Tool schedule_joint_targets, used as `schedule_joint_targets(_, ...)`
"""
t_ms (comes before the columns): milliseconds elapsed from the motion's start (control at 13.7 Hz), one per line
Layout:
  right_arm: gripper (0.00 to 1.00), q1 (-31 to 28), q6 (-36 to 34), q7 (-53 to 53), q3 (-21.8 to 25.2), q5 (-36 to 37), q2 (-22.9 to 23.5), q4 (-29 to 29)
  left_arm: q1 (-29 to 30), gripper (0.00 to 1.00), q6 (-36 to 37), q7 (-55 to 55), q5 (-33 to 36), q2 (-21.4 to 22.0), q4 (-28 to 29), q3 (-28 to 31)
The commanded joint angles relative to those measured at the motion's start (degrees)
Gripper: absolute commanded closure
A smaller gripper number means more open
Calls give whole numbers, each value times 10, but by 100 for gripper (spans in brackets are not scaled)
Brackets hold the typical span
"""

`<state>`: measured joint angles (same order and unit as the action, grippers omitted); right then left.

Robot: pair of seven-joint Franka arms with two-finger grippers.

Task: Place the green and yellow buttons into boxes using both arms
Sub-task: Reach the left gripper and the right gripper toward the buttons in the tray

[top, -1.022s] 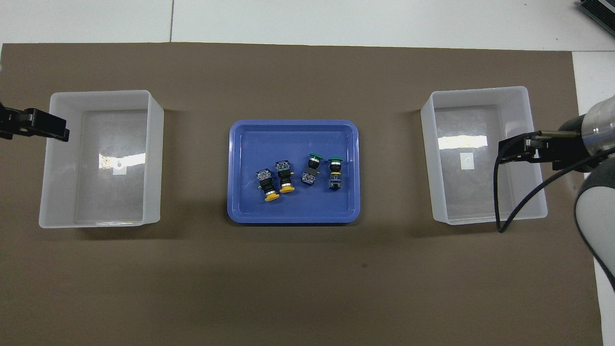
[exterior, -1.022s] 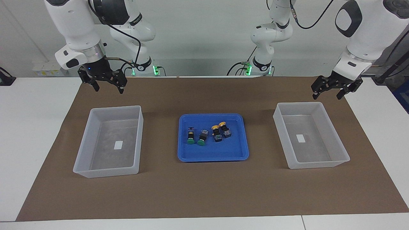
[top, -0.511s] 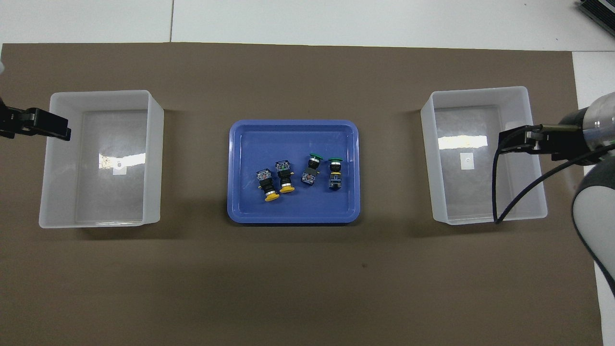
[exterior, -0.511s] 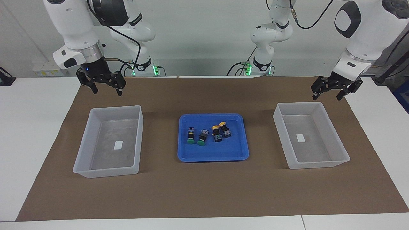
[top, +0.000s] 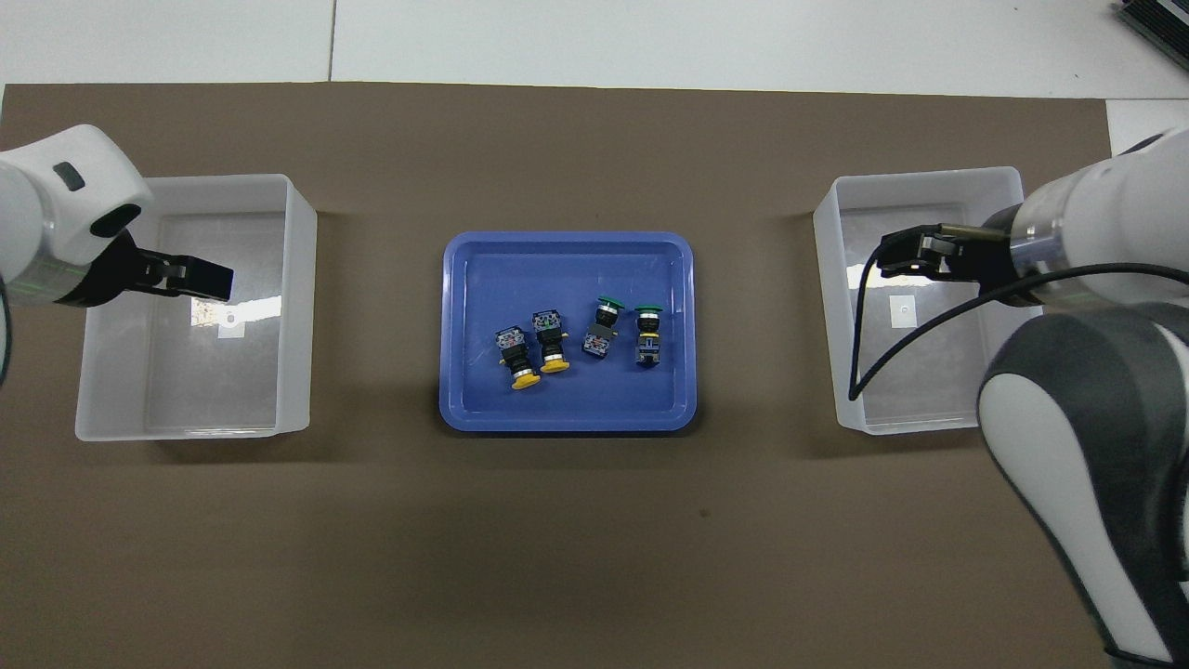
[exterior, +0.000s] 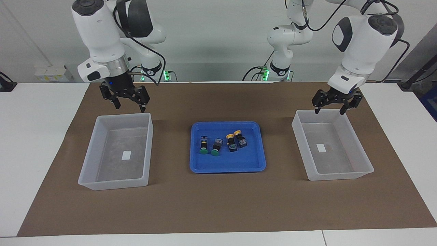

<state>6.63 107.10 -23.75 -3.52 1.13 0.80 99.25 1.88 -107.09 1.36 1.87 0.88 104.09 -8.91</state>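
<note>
White table (exterior: pixel 41 136) under a brown mat (exterior: pixel 218 205), grey wall at the robots' end. At mat centre, blue tray (exterior: pixel 205 165) with all four buttons: two green buttons (exterior: pixel 209 147) toward the right arm's end, two yellow buttons (exterior: pixel 235 139) toward the left arm's. One box (exterior: pixel 90 160) toward the right arm's end, other box (exterior: pixel 307 150) toward the left arm's, both well apart from the tray. Right gripper (exterior: pixel 130 105) up over its box, fingers spread wide, holding nothing. Left gripper (exterior: pixel 329 110) likewise over its box, wide and bare. Open mat between tray and boxes.
</note>
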Motion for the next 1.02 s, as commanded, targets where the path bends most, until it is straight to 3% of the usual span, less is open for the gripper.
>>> schedule_joint_targets(0, 0, 24, 42, -45, -1, -12, 17, 18, -36, 0, -55, -69, 0, 29, 80, 6)
schedule_joint_targets(292, 0, 75, 100, -103, -1, -4, 60, 24, -120, 0, -195, -244, -1, -4, 152, 6)
schedule_joint_targets(730, 0, 164, 191, -169, 0, 18, 147, 31, -184, 0, -319, -361, -39, -43, 175, 6)
schedule_joint_targets(949, 0, 180, 223, -208, -1, 42, 159, 52, -218, 0, -392, -424, -39, -103, 172, 7)
